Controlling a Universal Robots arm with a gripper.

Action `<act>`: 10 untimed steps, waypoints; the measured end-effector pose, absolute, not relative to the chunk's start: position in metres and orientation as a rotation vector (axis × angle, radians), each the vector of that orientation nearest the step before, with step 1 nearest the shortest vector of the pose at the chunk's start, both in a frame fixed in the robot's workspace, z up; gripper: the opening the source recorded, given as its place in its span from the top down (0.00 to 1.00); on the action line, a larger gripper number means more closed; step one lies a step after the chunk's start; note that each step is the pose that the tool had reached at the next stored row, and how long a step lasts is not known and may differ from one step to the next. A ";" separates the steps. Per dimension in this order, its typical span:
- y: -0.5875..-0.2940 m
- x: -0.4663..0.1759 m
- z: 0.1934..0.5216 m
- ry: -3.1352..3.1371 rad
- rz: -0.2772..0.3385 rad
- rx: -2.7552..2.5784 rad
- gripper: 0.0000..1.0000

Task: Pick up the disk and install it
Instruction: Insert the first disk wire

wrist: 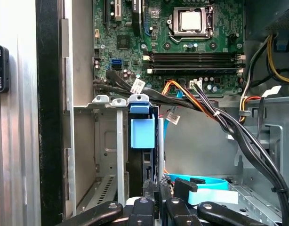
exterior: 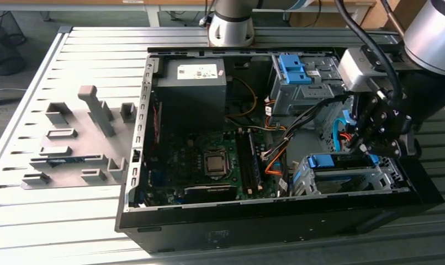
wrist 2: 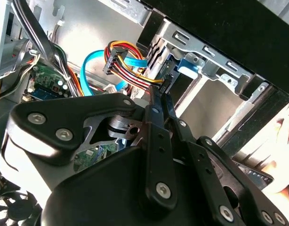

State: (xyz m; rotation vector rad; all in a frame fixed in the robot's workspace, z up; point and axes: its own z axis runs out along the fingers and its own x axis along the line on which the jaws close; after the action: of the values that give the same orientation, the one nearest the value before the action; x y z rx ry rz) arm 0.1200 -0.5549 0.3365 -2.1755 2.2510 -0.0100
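The disk stands on edge in a slot of the metal drive cage at the front corner of the open computer case, on the exterior view's right. Its blue rail sits at the cage's mouth, and its dark thin edge runs from there back to my fingers. My gripper hangs just above the cage, fingers drawn close together on the disk's rear end. In the second wrist view the narrow fingertips meet right at the cage opening, beside the blue rail.
Bundled black, orange and blue cables run close beside the cage. A second cage with a blue latch stands further back, next to the dark grey box. The motherboard covers part of the case floor. A person's hand is outside the case wall.
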 end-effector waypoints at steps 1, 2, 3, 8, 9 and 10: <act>-0.555 0.120 0.336 2.251 -0.010 -2.176 0.84; -0.556 0.120 0.336 2.249 -0.010 -2.177 0.84; -0.556 0.120 0.335 2.245 -0.010 -2.181 0.84; -0.556 0.120 0.335 2.235 -0.010 -2.193 0.84; -0.557 0.120 0.335 2.234 -0.010 -2.192 0.84; -0.557 0.120 0.335 2.235 -0.010 -2.192 0.84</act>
State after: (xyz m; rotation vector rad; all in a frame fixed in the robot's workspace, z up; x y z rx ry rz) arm 0.1200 -0.5567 0.3345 -2.1924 2.2345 -0.0101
